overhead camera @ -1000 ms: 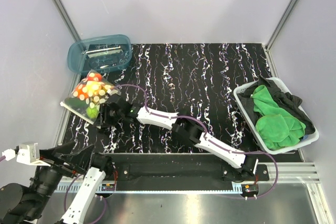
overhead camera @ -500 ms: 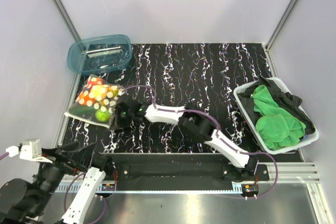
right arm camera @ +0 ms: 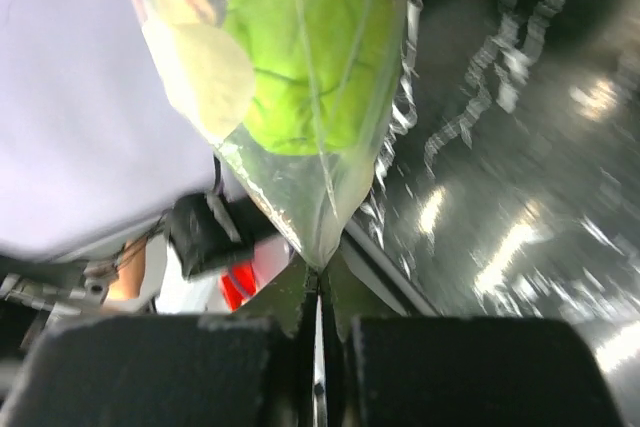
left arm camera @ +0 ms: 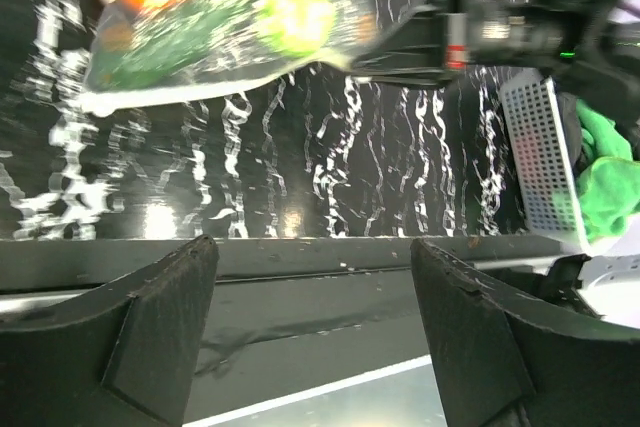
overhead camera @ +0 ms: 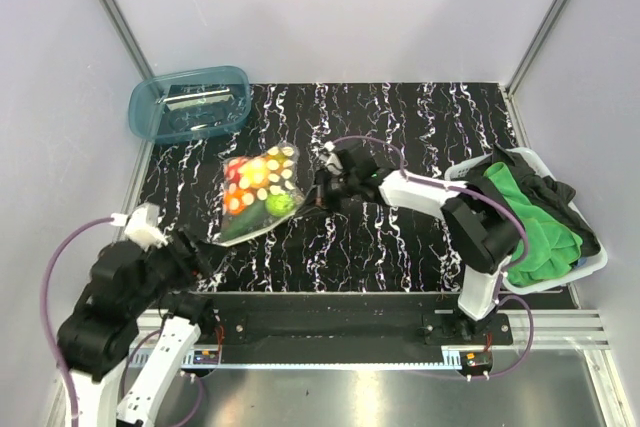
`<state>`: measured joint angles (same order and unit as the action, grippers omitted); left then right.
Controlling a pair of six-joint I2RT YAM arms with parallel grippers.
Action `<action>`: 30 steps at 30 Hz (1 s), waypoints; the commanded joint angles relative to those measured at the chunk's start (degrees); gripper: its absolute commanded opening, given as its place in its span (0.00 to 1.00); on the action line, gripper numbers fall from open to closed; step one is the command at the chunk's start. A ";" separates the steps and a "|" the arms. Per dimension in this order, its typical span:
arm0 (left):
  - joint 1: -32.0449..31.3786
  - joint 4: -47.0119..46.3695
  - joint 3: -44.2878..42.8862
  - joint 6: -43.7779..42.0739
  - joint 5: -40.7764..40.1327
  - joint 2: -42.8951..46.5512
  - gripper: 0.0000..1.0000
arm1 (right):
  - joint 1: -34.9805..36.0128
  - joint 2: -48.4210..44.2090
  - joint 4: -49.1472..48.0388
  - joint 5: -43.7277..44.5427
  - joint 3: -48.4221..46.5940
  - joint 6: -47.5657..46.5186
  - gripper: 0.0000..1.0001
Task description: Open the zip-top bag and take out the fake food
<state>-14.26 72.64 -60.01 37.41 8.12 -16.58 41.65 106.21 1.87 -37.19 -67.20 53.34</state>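
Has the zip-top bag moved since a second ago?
Yes. The zip-top bag, pinched by the right gripper, has shifted right, away from the blue tub toward the table's middle.

Top external: fixed, high above and behind arm bases (overhead camera: 470, 329), looking down and forward. Far off, whole surface (overhead camera: 400, 127) in frame.

Left wrist: behind left claw (left arm camera: 312, 257), low over near edge of surface, facing forward across it. Mid-range.

Right wrist: behind right claw (right arm camera: 318, 292), looking along it. Very close, blurred.

Shared: zip-top bag (overhead camera: 258, 197) sits ahead of each claw and appears in all three views. Left wrist view also catches right claw beyond bag, as does top view.
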 commanded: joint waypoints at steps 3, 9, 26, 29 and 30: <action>-0.07 -12.68 10.06 4.52 8.66 -7.58 0.80 | -8.68 -5.67 14.28 -14.04 3.30 -15.00 0.00; -0.06 -23.92 21.49 2.50 15.43 -14.26 0.80 | -14.14 -4.09 24.31 -18.01 1.72 -23.71 0.00; 10.66 -47.85 29.69 0.84 30.11 -39.13 0.80 | -24.77 8.39 44.79 -6.59 -19.62 -31.46 0.46; 10.57 -49.87 30.74 0.90 32.47 -43.00 0.80 | -24.77 8.40 47.61 -4.12 -21.74 -32.07 0.57; 10.14 -51.97 31.96 1.52 32.83 -43.79 0.79 | -24.77 6.92 47.61 -3.95 -20.70 -32.07 0.63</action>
<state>-3.81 28.58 -29.69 39.46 34.20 -57.41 16.49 115.24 44.69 -44.07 -85.62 22.70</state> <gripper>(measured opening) 0.802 0.556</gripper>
